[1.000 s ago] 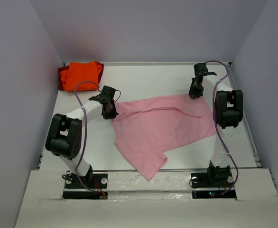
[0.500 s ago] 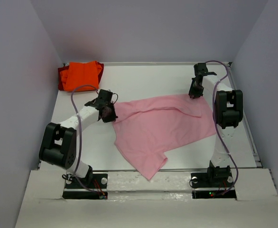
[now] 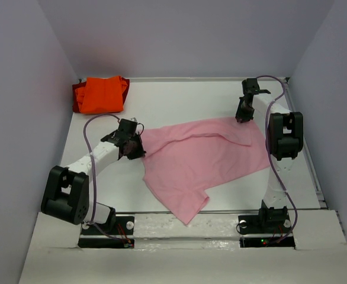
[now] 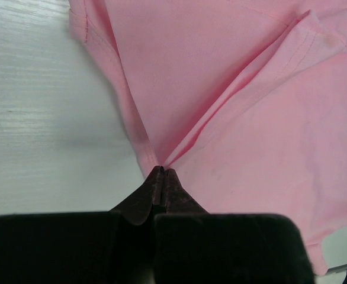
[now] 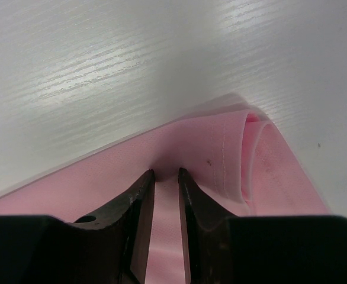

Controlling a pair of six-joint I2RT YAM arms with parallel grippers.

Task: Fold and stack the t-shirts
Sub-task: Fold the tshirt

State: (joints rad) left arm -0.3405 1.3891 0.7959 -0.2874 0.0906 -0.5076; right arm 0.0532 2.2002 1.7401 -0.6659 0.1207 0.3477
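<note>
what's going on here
Two robot arms are working on a pink t-shirt that lies loosely spread and wrinkled on the white table. The left gripper is shut on its left edge; the right gripper is partly open around cloth at its far right edge. It is not folded yet. A pile of orange t-shirts sits in the far left corner.

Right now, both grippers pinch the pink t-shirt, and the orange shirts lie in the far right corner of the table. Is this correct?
Not quite. The orange shirts lie in the far left corner, as the top view shows. The left gripper does pinch the pink t-shirt, but the right gripper is still partly open.
</note>
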